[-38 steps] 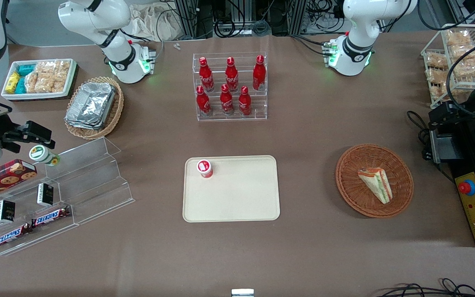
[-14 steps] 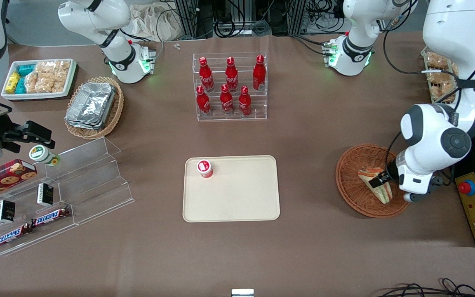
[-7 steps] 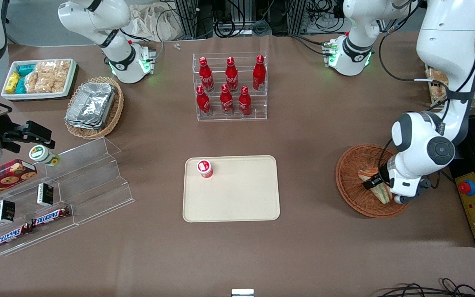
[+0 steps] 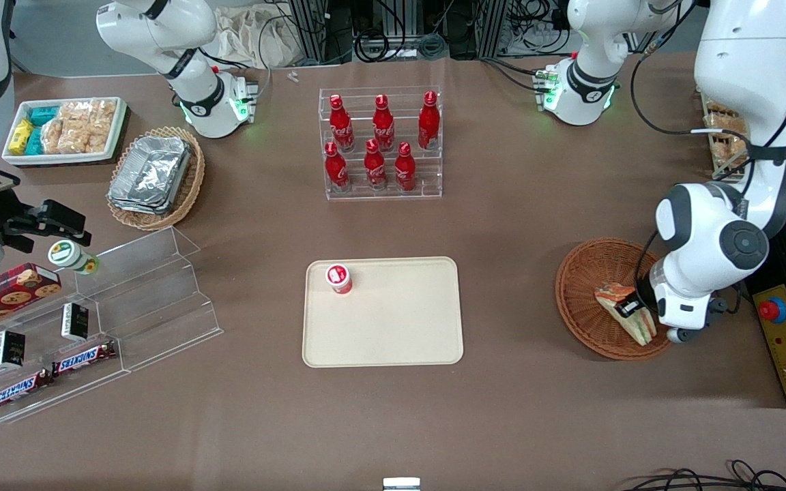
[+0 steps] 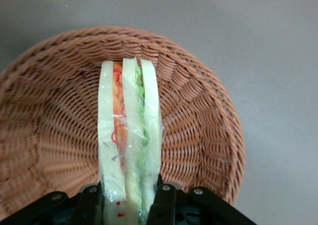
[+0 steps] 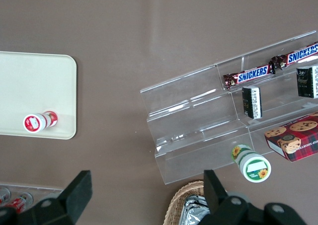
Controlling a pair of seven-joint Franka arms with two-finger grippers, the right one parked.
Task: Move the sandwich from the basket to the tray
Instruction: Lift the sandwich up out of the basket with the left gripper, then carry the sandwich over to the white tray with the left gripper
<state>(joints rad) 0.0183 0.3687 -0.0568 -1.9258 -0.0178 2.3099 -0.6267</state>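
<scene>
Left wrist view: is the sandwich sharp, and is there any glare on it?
Left wrist view: the sandwich looks sharp, with small glints on its clear wrap; the tool grips it. Front view: soft even light, faint shadow beside the basket.

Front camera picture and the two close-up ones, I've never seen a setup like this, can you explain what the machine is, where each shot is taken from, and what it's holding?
These are robot arms mounted on a brown table. One picture looks down on the table from the front. Another comes from a camera on the working arm's wrist, looking past its fingers. The last comes from the parked arm's wrist.

The working arm's gripper is down in the round wicker basket, shut on the sandwich; the wrist view shows a finger pressing each side of the wedge.

The beige tray lies mid-table with a small red-and-white cup on it. Farther from the front camera is a rack of red bottles. Toward the parked arm's end are clear shelves with Snickers bars and a basket of foil containers.
</scene>
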